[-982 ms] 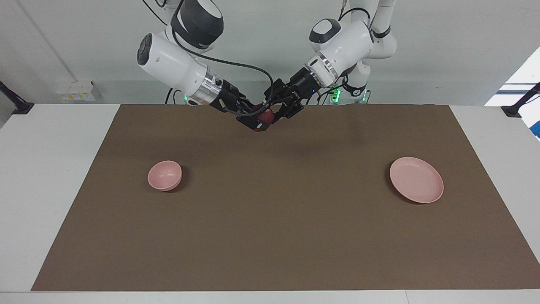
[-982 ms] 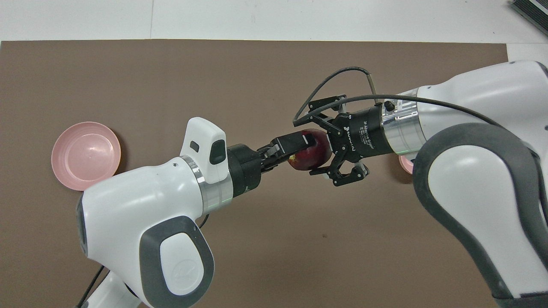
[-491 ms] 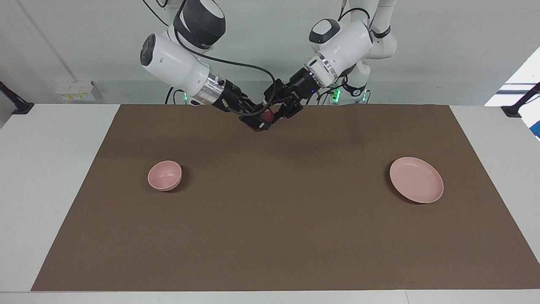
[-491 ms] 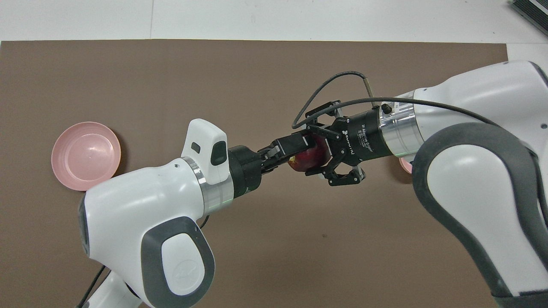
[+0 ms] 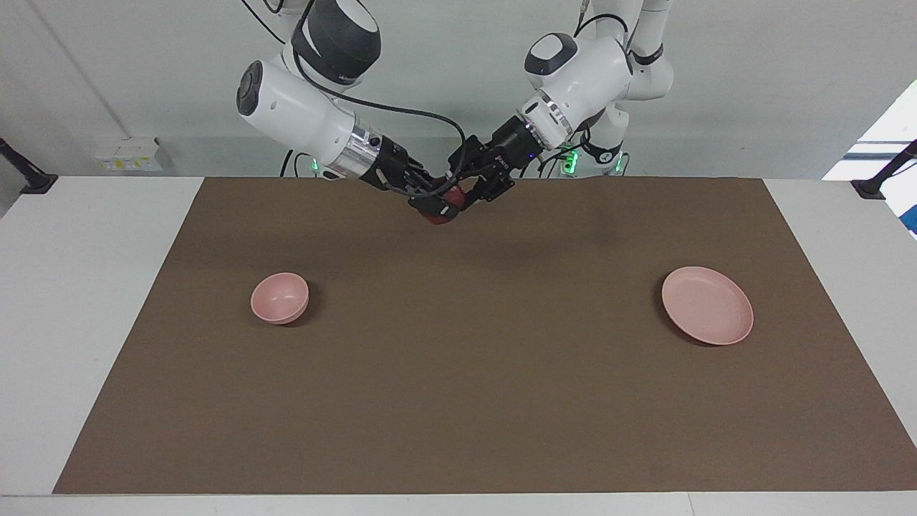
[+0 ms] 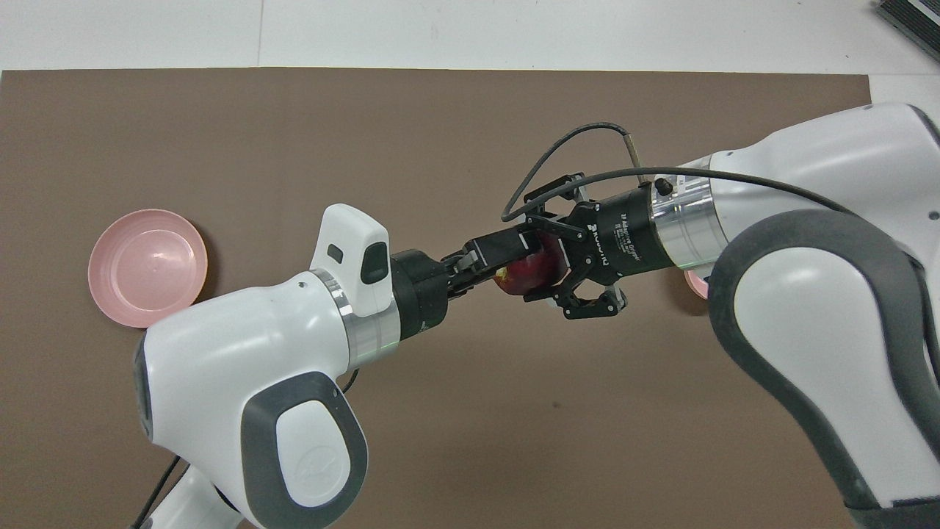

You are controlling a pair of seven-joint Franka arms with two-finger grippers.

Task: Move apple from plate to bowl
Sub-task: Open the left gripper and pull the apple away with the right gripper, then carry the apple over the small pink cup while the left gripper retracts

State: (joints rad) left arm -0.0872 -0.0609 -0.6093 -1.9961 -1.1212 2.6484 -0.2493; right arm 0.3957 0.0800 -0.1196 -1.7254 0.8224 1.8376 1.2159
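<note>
Up near the robots' end of the brown mat (image 5: 473,373), in the facing view, the two grippers meet in the air with the apple (image 5: 448,198) between them. The left gripper (image 5: 466,193) comes in from the arm based at that view's right, and the right gripper (image 5: 433,206) from the arm at its left; both are raised above the mat, over its middle strip close to the robots. From this side the dark fingers overlap and only a small red part of the apple shows. The bowl (image 5: 280,297) sits on the mat toward the right arm's end, empty, and the plate (image 5: 707,304) lies toward the left arm's end, also empty; the two are well apart.

Seen from overhead, the left gripper (image 6: 518,257) is clamped on the apple (image 6: 534,272), one flat finger (image 6: 503,246) lying across its top. The right gripper (image 6: 554,261) has its linked fingers spread around the apple's other side; whether they press on it I cannot tell. The plate (image 6: 147,266) is in plain view, while the bowl (image 6: 696,285) shows only as a pink sliver beside the right arm's wrist.
</note>
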